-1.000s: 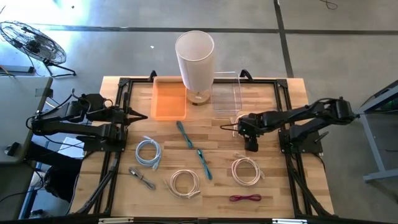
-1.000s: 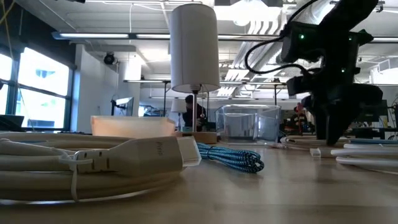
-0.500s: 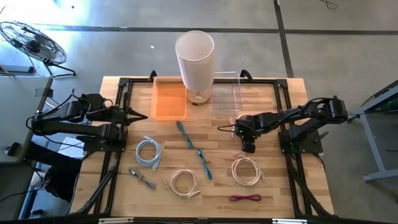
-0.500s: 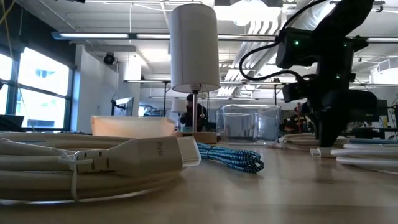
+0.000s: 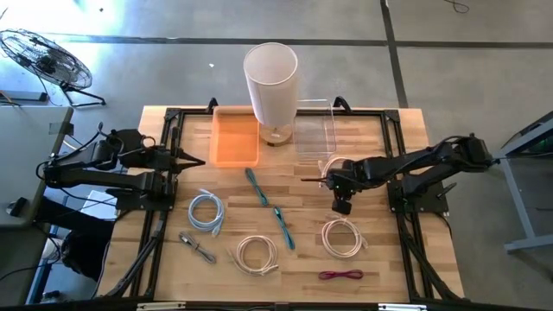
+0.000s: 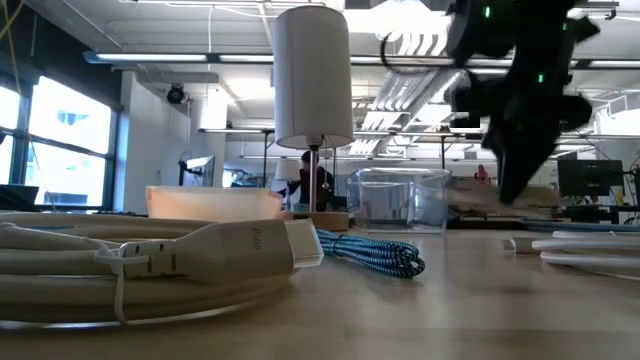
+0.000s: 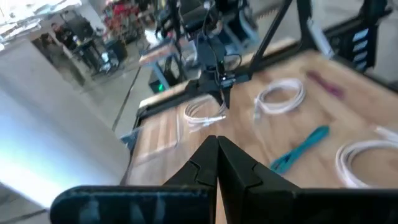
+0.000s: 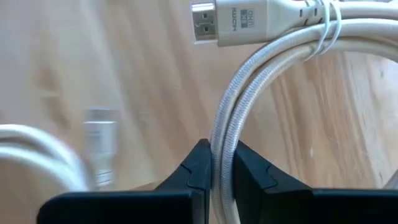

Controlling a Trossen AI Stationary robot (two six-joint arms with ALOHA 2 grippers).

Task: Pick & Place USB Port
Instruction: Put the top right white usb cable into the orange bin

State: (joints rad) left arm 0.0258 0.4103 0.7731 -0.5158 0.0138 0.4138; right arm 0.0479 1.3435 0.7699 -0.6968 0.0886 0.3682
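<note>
Pinching the white cable coil (image 8: 249,106) in the right end effector (image 5: 340,206) above the bench (image 5: 389,259), clear bin (image 5: 313,131) lying just beyond.

White coiled cable (image 8: 249,106) with HDMI-marked plug (image 8: 233,23), pinched in right claw (image 5: 339,195), lifted off table.

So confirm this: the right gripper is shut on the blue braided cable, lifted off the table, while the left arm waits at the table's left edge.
Not quite. The right gripper is shut on a white cable, not the blue braided cable, which lies untouched mid-table. The right wrist view shows it. The lift and the left gripper waiting at the left edge are correct.
</note>
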